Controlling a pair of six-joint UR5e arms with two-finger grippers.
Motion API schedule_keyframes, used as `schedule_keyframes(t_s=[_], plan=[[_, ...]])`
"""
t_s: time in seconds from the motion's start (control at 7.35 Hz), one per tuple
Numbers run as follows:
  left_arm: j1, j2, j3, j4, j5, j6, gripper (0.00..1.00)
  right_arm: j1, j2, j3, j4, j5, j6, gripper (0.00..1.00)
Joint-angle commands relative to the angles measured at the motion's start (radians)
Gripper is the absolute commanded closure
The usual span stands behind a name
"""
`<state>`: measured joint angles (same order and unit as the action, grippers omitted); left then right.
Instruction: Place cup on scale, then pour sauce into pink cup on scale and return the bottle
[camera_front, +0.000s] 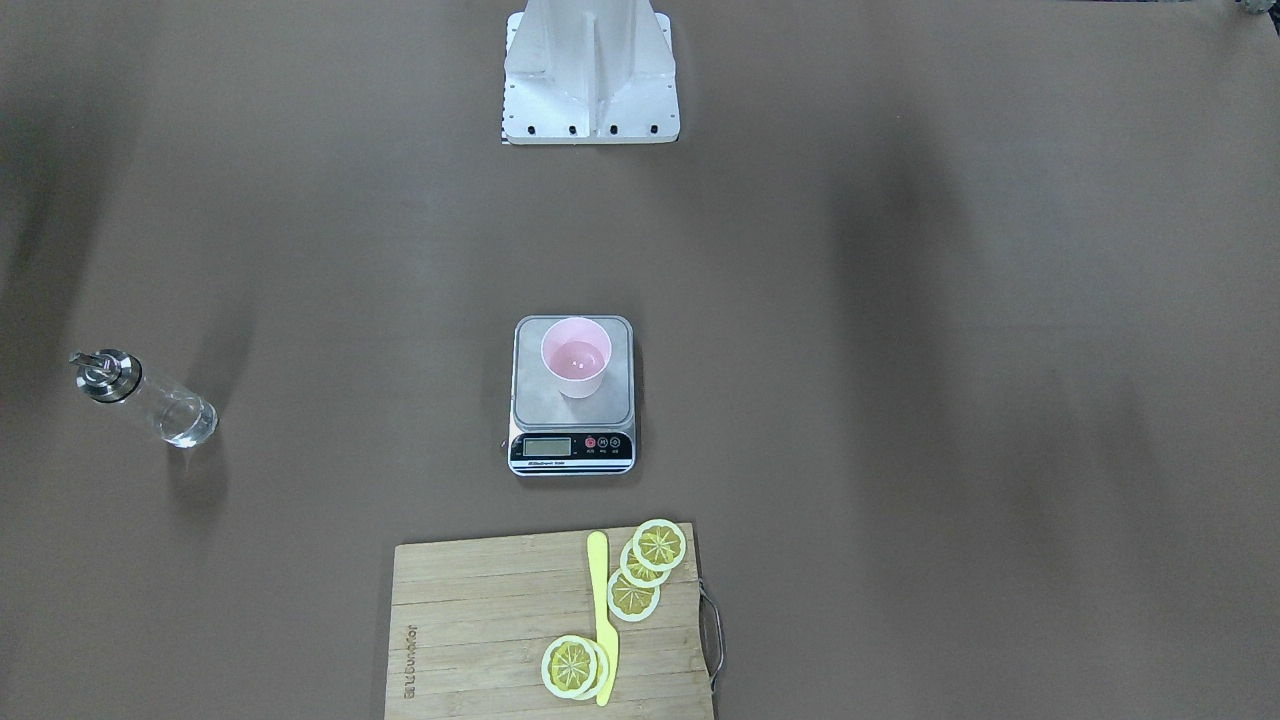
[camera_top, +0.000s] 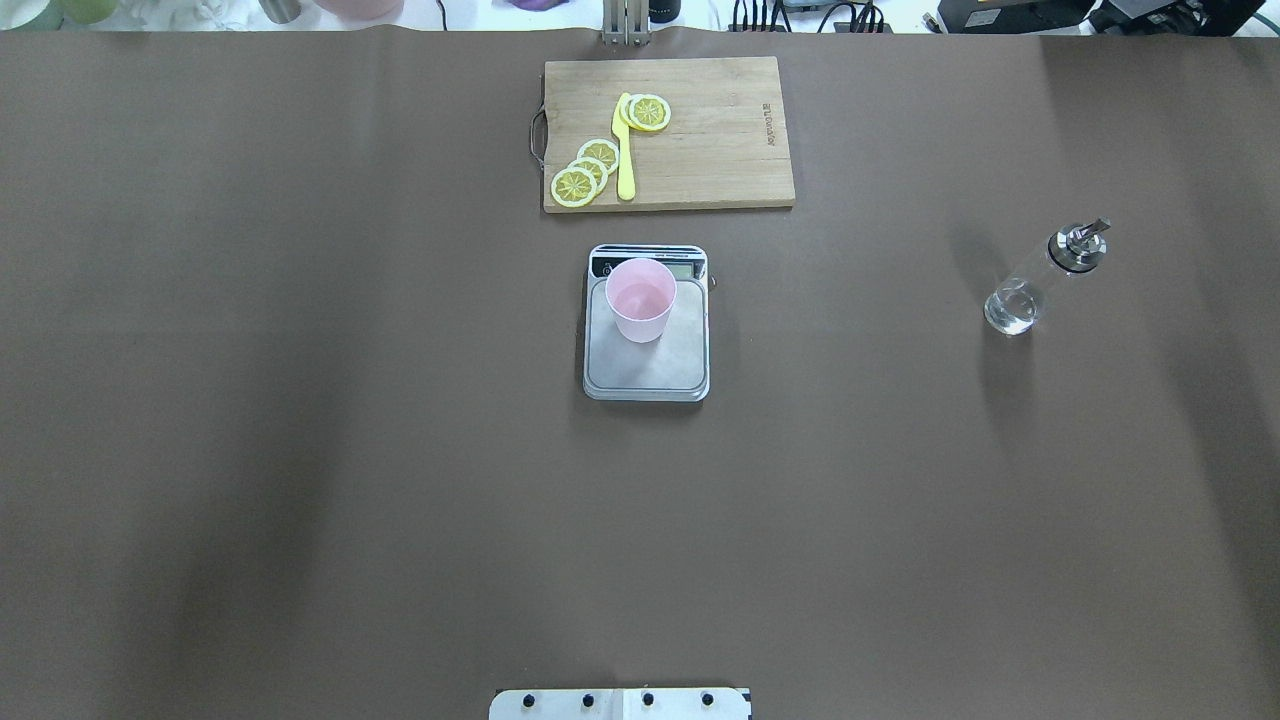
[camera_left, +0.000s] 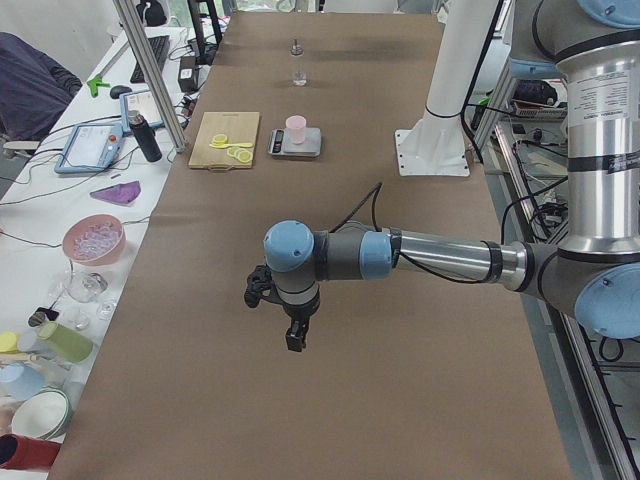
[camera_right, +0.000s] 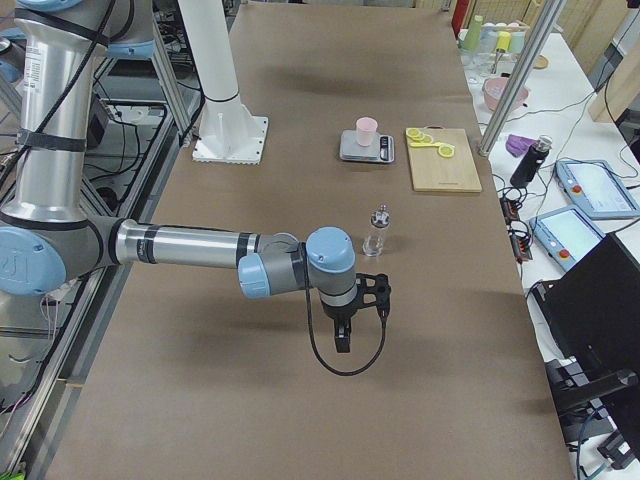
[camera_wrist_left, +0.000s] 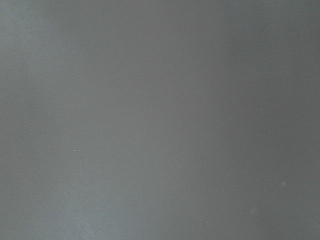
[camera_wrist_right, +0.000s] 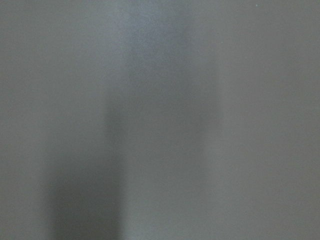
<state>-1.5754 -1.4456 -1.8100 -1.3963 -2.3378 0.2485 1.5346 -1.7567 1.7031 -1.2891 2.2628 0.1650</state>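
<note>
The bottle (camera_front: 152, 402) stands upright on the table (camera_front: 900, 400), well apart from the scale (camera_front: 540, 405), on the robot's right. It is glass, so stiff, smooth and breakable, likely slippery and top-heavy under its metal spout (camera_front: 100, 372); I would take it round the mid-body, firmly but not hard. The sauce (camera_front: 185, 425) is clear; how full the bottle is I cannot tell. The cup (camera_front: 576, 358) sits upright on the scale's platform; it is light plastic, easily nudged; a faint sheen inside may be liquid, though I cannot be sure. The left gripper (camera_left: 296, 340) and right gripper (camera_right: 343, 338) hang over bare table, far from both; whether their jaws are apart or together I cannot tell. A board (camera_front: 470, 640) with lemon slices (camera_front: 660, 545) and a knife (camera_front: 600, 620) lies just beyond the scale.
</note>
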Motion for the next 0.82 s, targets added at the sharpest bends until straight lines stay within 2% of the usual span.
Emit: schedule_keyframes(t_s=[0.0,0.14,0.41,0.68], plan=[[0.000,0.001,0.004,-0.003,0.000,0.000,0.02,-0.001,-0.001,-0.022,0.005,-0.003,-0.001,0.00],[0.000,0.002,0.009,-0.007,0.000,0.002,0.02,-0.001,-0.003,-0.026,0.007,0.012,-0.001,0.00],[0.000,0.001,0.009,-0.009,0.000,0.002,0.02,-0.001,-0.004,-0.057,0.010,0.137,-0.002,0.00],[0.000,0.001,0.008,-0.010,0.000,0.002,0.02,0.001,-0.004,-0.027,0.010,0.130,-0.010,0.00]])
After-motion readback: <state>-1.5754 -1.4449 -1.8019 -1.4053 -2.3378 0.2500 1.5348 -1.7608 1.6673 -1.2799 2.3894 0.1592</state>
